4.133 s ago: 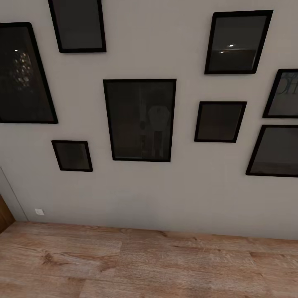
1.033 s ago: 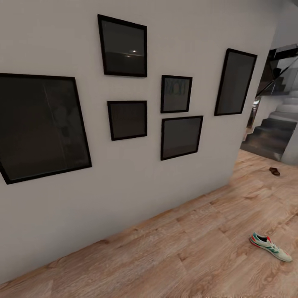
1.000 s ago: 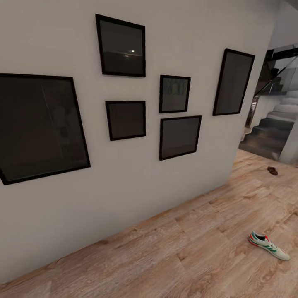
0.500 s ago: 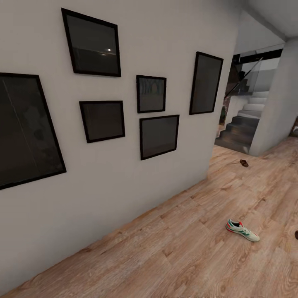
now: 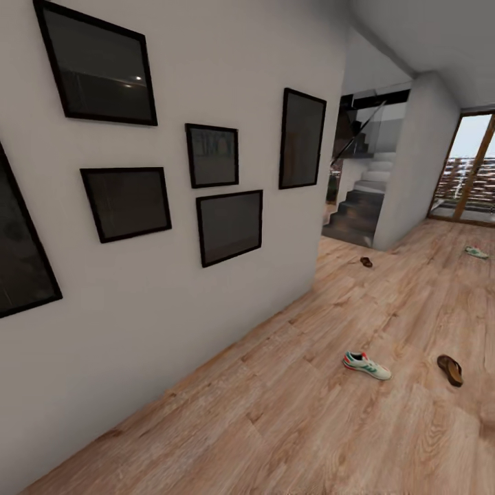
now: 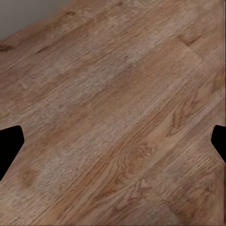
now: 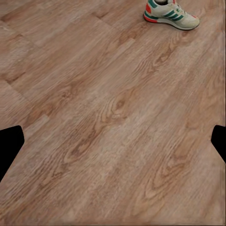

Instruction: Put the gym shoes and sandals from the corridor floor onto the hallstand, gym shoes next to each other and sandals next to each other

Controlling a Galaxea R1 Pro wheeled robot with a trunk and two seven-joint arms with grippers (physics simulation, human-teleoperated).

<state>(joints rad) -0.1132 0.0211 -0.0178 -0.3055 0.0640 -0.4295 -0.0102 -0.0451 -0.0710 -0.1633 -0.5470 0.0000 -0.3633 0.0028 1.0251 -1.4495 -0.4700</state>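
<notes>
Where the floor (image 5: 289, 412) runs on: two sneakers, two sandals.
Near sneaker (image 5: 366, 366), far sneaker (image 5: 476, 252); near sandal (image 5: 450, 370), far sandal (image 5: 366, 262). Left pincer (image 6: 113, 143) and right pincer (image 7: 113, 143) both gape wide, empty.

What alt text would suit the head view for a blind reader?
A wood-plank corridor floor with four scattered shoes: a sneaker and a sandal nearby, another sandal and sneaker farther off. Dark frames hang on the left wall, with stairs beyond.

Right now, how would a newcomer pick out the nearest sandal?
Start at the picture-hung wall and look across the plank floor. The nearest sandal lies beside the near gym shoe, farther from the wall. It is flat, dark brown with a tan footbed; the shoe is cream-white with green stripes.
</notes>
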